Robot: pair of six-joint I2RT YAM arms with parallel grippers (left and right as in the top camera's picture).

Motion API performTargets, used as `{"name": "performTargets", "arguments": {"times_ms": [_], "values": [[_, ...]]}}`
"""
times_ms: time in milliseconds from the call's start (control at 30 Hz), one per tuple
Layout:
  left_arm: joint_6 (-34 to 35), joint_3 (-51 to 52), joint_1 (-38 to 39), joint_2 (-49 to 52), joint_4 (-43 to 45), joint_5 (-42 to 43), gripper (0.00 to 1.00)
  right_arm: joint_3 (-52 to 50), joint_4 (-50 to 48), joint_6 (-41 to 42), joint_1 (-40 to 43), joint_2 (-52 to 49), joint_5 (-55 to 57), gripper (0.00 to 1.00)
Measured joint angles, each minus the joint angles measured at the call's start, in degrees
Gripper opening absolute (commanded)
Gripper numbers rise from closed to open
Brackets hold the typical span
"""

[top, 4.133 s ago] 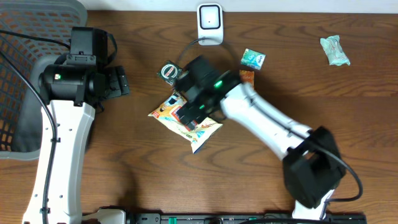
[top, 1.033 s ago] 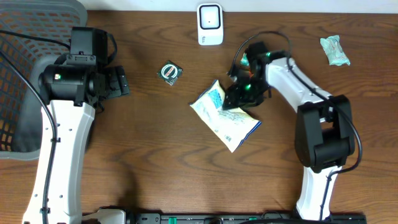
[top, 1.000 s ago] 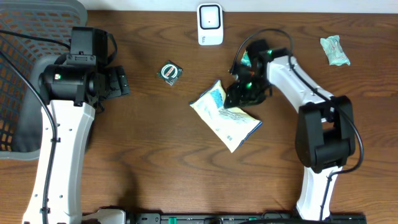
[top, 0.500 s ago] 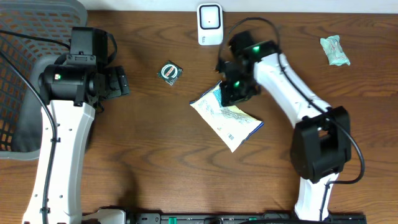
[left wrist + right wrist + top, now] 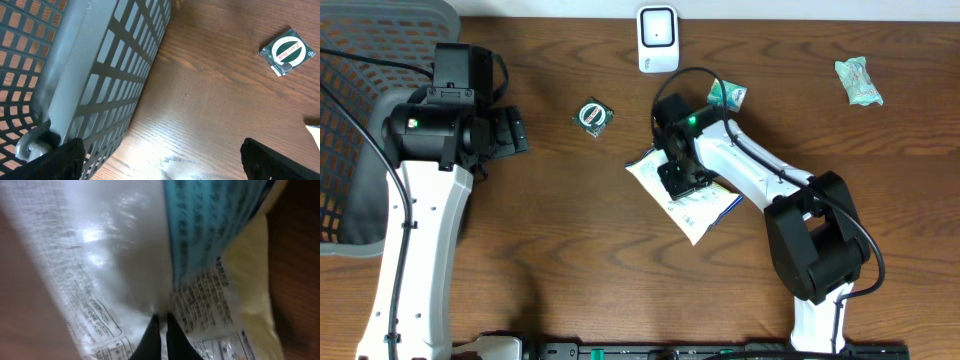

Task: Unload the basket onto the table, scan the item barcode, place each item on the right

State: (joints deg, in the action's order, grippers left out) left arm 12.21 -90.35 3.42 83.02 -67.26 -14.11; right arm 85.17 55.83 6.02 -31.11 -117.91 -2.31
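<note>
While left end effector (image 5: 160,165) gapes | right end effector (image 5: 161,335) together, empty over snack bag (image 5: 685,195)

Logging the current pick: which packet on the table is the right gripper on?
The big white snack bag mid-table; the right gripper is shut over it. The smaller packets lie untouched.

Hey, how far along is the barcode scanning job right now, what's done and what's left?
Done: the snack packet lies printed-side up on the table. In hand: nothing; the right gripper is shut, its empty tips over the packet in the wrist view. Left: lifting it to the white scanner at the table's far edge; no scan yet. The left gripper hangs open beside the basket.
</note>
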Motion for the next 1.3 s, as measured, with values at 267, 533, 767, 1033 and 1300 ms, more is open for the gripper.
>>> {"name": "performTargets", "arguments": {"times_ms": [267, 533, 767, 1033, 1300], "values": [[0.0, 0.0, 0.0, 0.0, 0.0, 0.0, 0.98, -1.4, 2.5, 2.8, 0.7, 1.2, 2.8, 0.01], [0.0, 0.0, 0.0, 0.0, 0.0, 0.0, 0.98, 9.8, 8.2, 3.7, 1.2, 1.2, 4.5, 0.13], [0.0, 0.0, 0.0, 0.0, 0.0, 0.0, 0.98, 10.6, 3.9, 3.9, 0.5, 1.3, 4.5, 0.09], [0.0, 0.0, 0.0, 0.0, 0.0, 0.0, 0.98, 1.7, -11.4, 5.2, 0.0, 0.7, 2.8, 0.02], [0.0, 0.0, 0.0, 0.0, 0.0, 0.0, 0.98, -0.5, -18.9, 6.6, -0.7, 0.0, 1.7, 0.01]]}}
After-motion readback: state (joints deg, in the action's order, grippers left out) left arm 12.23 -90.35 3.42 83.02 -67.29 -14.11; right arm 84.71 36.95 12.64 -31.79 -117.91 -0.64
